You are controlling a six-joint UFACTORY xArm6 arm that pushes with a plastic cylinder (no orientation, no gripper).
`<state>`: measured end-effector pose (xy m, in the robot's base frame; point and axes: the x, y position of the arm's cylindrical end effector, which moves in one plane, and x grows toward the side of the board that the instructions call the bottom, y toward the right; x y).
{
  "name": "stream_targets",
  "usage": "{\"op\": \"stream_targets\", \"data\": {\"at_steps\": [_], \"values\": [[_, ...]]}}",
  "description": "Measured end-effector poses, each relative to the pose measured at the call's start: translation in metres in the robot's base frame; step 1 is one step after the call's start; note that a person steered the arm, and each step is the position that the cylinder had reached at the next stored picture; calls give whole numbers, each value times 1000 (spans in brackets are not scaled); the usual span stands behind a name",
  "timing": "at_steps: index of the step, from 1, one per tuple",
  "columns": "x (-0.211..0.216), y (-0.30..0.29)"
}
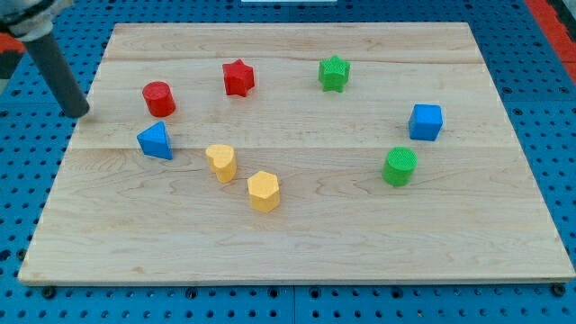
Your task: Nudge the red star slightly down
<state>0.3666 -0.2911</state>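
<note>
A wooden board [297, 243] holds eight blocks. Along the view's top, from the left: red cylinder [158, 98], red star [238, 77], green star [333, 73]. At the right, blue cube [426, 121] sits above green cylinder [399, 166]. Left of centre, blue triangular block [156, 141], then yellow heart-like block [220, 163], then yellow hexagon [264, 191], stepping down rightward. The tip [79, 112] rests left of the red cylinder.

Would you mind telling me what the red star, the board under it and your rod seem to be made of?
The red star looks like matte moulded or printed plastic: uniform colour, no grain. The board looks like pale, lightly finished wood: visible grain and plank seams. My rod appears dark and smooth, perhaps metal or plastic; its tip sits at the board's left edge, left of the red cylinder.
</note>
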Motion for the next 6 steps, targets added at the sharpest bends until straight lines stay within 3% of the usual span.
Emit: {"op": "stream_targets", "data": {"at_steps": [1,2,6], "values": [[-68,83],[-94,204],[-53,238]]}}
